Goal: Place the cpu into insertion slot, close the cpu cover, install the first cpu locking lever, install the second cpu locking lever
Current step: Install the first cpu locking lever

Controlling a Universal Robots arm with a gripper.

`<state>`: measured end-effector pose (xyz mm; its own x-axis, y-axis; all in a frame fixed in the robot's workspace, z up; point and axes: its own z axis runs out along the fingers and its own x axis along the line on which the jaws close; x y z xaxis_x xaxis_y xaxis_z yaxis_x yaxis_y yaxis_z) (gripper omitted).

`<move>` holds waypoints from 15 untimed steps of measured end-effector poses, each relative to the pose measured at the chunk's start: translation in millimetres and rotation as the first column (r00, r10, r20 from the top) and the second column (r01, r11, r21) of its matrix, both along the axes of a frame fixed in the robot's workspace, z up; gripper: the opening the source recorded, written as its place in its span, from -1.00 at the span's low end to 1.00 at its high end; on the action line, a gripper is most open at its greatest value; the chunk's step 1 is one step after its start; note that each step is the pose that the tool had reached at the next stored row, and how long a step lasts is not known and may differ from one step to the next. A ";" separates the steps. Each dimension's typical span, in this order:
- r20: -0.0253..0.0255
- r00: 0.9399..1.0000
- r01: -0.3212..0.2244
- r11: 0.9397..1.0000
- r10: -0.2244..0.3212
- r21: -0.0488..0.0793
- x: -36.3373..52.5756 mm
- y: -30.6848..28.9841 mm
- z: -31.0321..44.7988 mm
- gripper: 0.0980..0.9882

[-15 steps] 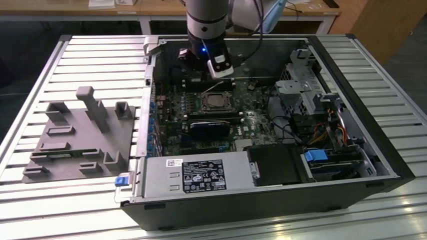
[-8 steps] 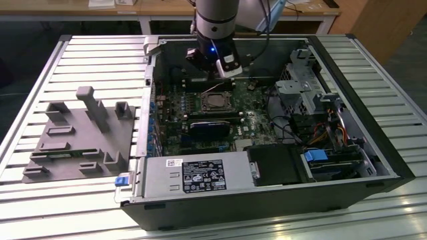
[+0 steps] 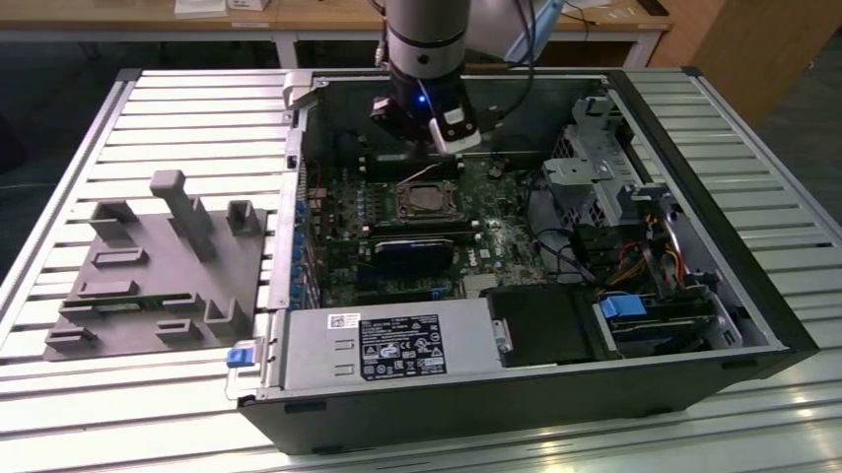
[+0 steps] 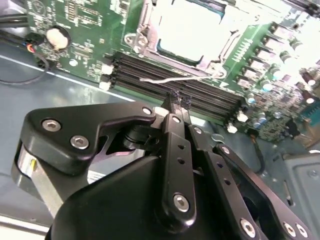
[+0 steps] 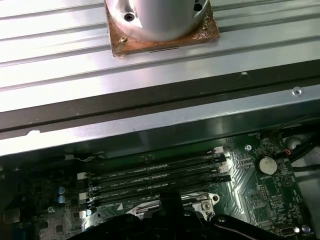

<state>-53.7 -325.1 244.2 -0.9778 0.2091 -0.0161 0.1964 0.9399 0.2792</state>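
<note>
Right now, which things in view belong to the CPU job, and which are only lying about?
Belong to the job: cpu, in the insertion slot; cpu cover; wire locking lever; end effector.
Just lying about: memory slots; coin battery; power supply; grey fixture.

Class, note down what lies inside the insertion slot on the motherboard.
The cpu lies inside the insertion slot, its bright metal top showing through the window of the cpu cover. Whatever is beneath the cpu is hidden by it.
</note>
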 end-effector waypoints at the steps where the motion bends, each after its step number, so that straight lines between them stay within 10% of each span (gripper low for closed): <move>1: 0.009 1.000 0.000 1.000 0.000 0.000 -0.3 0.0 -0.5 -0.99; 4: 0.034 0.999 0.000 1.000 0.000 -0.004 -1.2 0.0 -2.1 -0.99; 6: 0.042 0.999 0.000 1.000 0.000 -0.007 -1.5 0.0 -3.7 -0.99; 15: 0.048 0.999 0.000 0.999 0.002 -0.040 -3.0 0.7 -10.4 -0.99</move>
<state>-56.7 -324.4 233.8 -0.9758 0.2067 -0.0714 0.1830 0.9506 0.2508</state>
